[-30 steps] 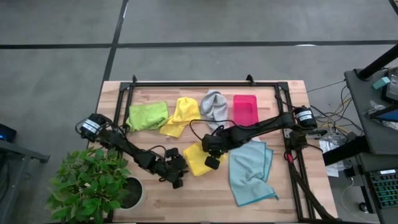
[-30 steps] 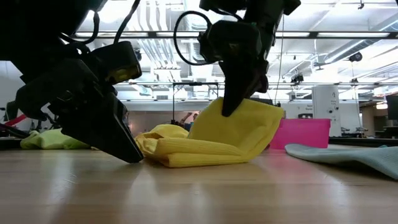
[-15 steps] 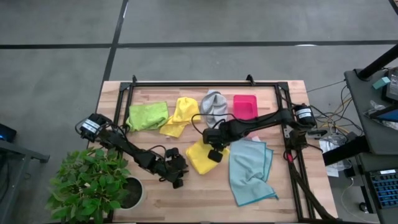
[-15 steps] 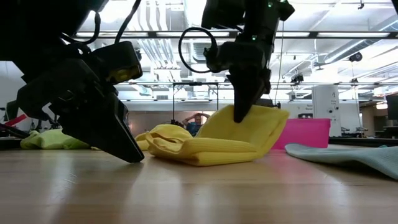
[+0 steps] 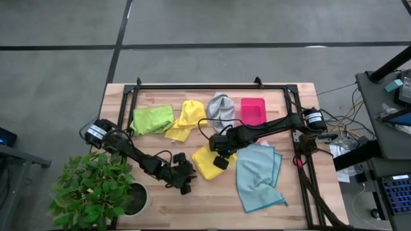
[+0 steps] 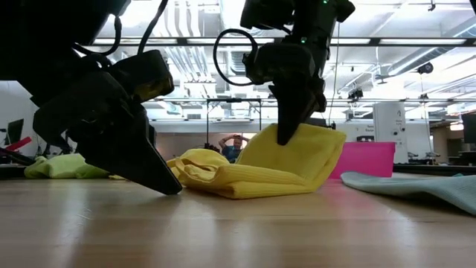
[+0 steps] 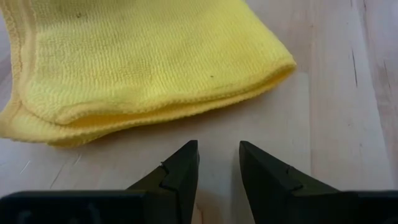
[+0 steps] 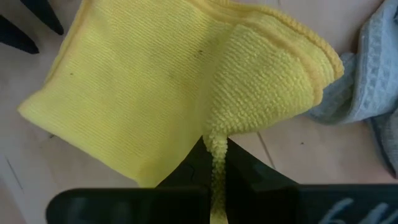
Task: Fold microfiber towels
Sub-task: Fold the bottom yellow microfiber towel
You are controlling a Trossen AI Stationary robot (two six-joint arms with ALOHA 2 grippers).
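Mid-fold on the yellow towel (image 5: 204,160), which lies near the middle of the bench (image 5: 295,199), between the two arms.

Right gripper (image 6: 286,138): closed tight on the towel's raised edge. In its own wrist view we see a pinch of yellow pile caught between the fingers (image 8: 186,171), and the cloth rises to it from the flat part. From table height that edge stands up as a slanted flap while the rest of the towel sits doubled on the wood.

Left gripper (image 7: 217,163): low over the bench just beside the towel's near folded edge, jaws partly apart, holding nothing. Bare wood shows between its fingertips and the cloth, so we read it as near but not touching.

The relation that matters: the flat body of the towel lies from the right gripper toward the left arm, and its folded edge runs crosswise in front of the left fingers. We judge the held flap must travel over that flat part to complete the fold. The right arm is the one engaged; the left is placed to pin or square the edge if needed.

Elsewhere: light blue towel (image 5: 257,176) spread on the right arm's side; lime green towel (image 5: 153,119), a second yellow towel (image 5: 186,119) and grey towel (image 5: 221,108) in a row at the far edge beside the pink tray (image 5: 253,113).
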